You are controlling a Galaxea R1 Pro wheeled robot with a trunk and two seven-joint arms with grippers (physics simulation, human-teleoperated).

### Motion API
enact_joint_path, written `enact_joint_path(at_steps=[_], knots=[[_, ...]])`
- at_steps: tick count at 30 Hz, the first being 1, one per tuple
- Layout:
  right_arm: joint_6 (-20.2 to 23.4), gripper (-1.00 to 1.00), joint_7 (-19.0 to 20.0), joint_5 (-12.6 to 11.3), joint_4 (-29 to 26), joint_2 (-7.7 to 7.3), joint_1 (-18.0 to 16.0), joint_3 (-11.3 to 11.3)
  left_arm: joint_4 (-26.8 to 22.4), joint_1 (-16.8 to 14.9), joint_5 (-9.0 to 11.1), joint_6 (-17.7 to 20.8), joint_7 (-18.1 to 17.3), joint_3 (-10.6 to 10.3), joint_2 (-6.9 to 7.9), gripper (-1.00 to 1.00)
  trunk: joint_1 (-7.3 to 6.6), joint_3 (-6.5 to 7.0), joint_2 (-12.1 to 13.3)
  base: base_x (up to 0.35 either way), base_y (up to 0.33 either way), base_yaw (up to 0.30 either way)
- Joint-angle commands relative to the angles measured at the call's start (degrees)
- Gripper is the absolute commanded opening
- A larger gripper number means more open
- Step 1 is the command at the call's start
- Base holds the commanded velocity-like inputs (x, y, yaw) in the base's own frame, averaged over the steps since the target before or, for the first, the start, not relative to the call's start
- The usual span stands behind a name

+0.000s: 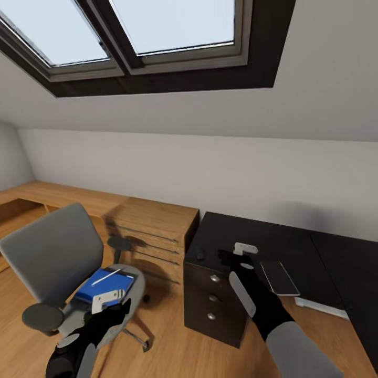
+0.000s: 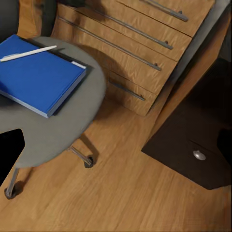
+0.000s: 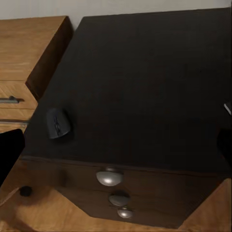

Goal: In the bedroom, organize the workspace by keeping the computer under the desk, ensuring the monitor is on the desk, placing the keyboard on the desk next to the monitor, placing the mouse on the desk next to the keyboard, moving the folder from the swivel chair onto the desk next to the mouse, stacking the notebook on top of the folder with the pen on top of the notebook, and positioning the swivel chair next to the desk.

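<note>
One folder [image 1: 105, 287] with one pen [image 1: 106, 276] on it lies on the chair [image 1: 58, 257] seat, just beyond the left claw [image 1: 108, 301]. One mouse [image 1: 200, 254] sits near the desk's [image 1: 294, 244] left edge, left of the right claw [image 1: 242, 257]. Both claws are empty.

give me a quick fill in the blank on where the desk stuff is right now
1. The white pen lies on top of the blue ____, which rests on the swivel chair seat.
2. The mouse sits on the black ____, near its corner above the silver knobs.
3. Between the chair and the desk stands a light-wood ____ with long metal handles.

Missing words: folder; desk; cabinet
</note>
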Motion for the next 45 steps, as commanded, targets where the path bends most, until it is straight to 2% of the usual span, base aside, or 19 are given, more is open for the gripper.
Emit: enact_joint_path(at_steps=[1,6,10,18,23,28,33,37,40,43,45], knots=[[0.5,1.0,-0.5,-0.4,0.6,0.32,-0.5,0.1,-0.1,-0.2,0.6,0.0,0.4,0.0,-0.02,1.0,0.04,-0.1,-0.1,0.328,0.0,0.0],[1.1,1.0,0.0,-0.2,4.5,2.66,-1.5,0.2,0.1,-0.6,0.6,-2.2,0.2,0.1,-0.01,1.0,0.04,-0.1,-0.1,0.328,0.0,0.0],[1.0,1.0,3.1,-0.1,6.0,3.35,-1.7,0.0,0.1,-0.7,0.6,-2.6,0.2,0.1,0.01,1.0,0.04,-0.1,-0.1,0.324,0.0,0.0],[1.1,1.0,3.7,0.2,5.7,3.22,-1.6,0.0,0.0,-0.8,0.6,-2.6,0.3,0.4,0.13,1.0,0.04,-0.1,-0.1,0.283,0.0,0.0],[1.0,1.0,3.8,2.0,5.7,3.13,-1.6,0.0,0.0,-0.8,0.5,-2.5,0.3,0.4,0.18,1.0,0.04,-0.1,-0.1,0.319,0.0,0.0],[0.9,1.0,3.8,2.3,5.9,3.21,-1.6,0.1,0.0,-0.8,0.6,-1.9,0.2,0.5,0.26,1.0,0.04,-0.1,-0.1,0.323,0.0,0.024],[0.9,1.0,3.8,2.4,5.9,3.22,-1.6,0.2,-0.1,-0.8,0.7,-0.3,0.1,0.5,0.27,1.0,0.04,-0.1,-0.1,0.23,0.0,0.215],[0.9,1.0,3.9,3.2,6.1,3.1,-1.6,0.2,-0.1,-0.8,1.4,0.4,0.1,1.8,0.22,1.0,0.04,-0.1,-0.1,0.034,0.0,0.26],[0.9,1.0,4.2,3.9,7.9,3.16,-1.6,0.7,-0.1,-0.8,1.7,0.5,0.1,2.6,0.15,1.0,0.04,-0.1,-0.1,0.008,0.0,0.12],[0.9,1.0,4.8,5.3,11.8,3.22,-1.6,2.8,-0.1,-0.8,1.9,0.5,0.1,2.9,0.16,1.0,0.04,-0.1,-0.1,0.002,0.0,0.028],[0.7,1.0,5.4,5.7,14.2,3.19,-1.6,3.4,-0.1,-0.8,2.0,0.5,0.1,2.9,0.1,1.0,0.04,-0.1,-0.1,0.001,0.0,0.01]])
